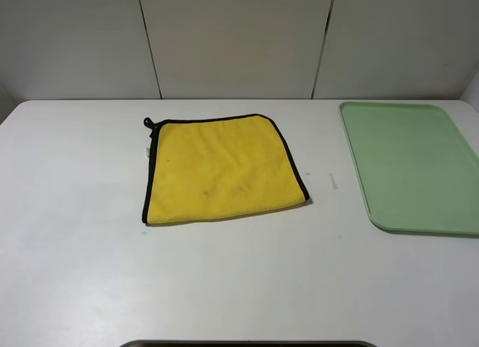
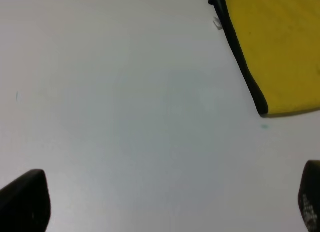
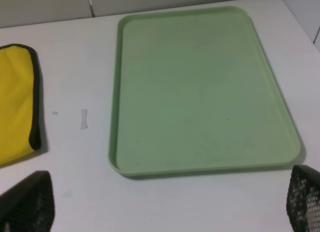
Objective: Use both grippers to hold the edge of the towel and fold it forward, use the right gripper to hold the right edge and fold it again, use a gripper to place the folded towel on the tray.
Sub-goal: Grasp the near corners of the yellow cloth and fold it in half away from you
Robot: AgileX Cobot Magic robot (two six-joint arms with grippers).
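A yellow towel (image 1: 221, 167) with black trim on its left, far and right edges lies flat on the white table, left of centre. Its near edge shows no trim. A pale green tray (image 1: 415, 164) lies empty at the right. Neither arm shows in the exterior high view. My left gripper (image 2: 167, 202) is open and empty over bare table, with the towel's near left corner (image 2: 280, 47) ahead of it. My right gripper (image 3: 165, 202) is open and empty, with the tray (image 3: 200, 87) ahead and the towel's right edge (image 3: 17, 102) to one side.
A small white tape mark (image 1: 334, 181) lies on the table between towel and tray; it also shows in the right wrist view (image 3: 84, 118). The towel has a black loop (image 1: 149, 123) at its far left corner. Grey wall panels stand behind the table.
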